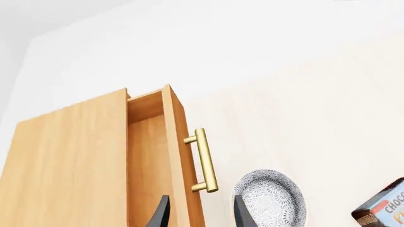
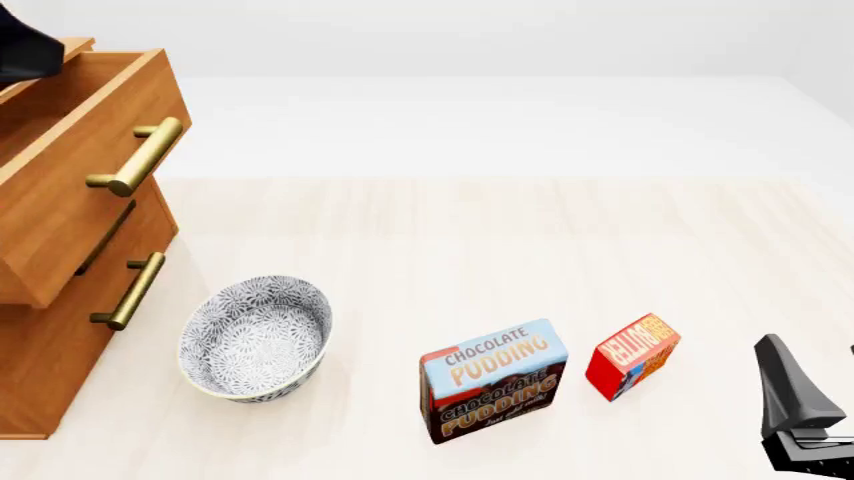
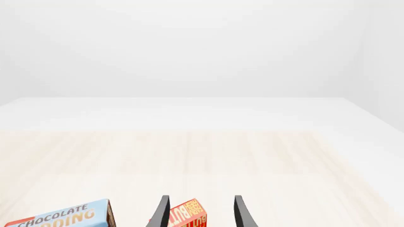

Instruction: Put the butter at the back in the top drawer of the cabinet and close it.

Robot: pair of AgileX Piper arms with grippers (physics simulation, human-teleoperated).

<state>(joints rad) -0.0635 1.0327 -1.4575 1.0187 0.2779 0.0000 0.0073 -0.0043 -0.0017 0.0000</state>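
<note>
My right end effector (image 3: 198, 213) hangs low over the table (image 2: 534, 240) with its two dark fingers parted and nothing between them. Seen along those fingers, the butter (image 3: 186, 215) lies just ahead, its red end showing in the gap, so a short reach forward and down should bring it into my grasp. In the front view the butter (image 2: 633, 356) stands near my right end effector (image 2: 807, 420), off toward the middle of the table, with its long axis slanted across the table. This arm is clearly the nearer one.

My left end effector (image 1: 200, 213) is also open and empty, hovering by the top drawer (image 1: 148, 156), which is pulled out from the cabinet (image 2: 54, 330). The drawer's brass bar handle (image 1: 203, 160) is close beside its fingers.

The butter is a small, flat-sided carton, red with an orange label; I judge it rigid and easy to pinch. Just beside it stands the larger pudding box (image 2: 493, 380), and a patterned ceramic bowl (image 2: 256, 338) sits near the smooth wooden cabinet.
</note>
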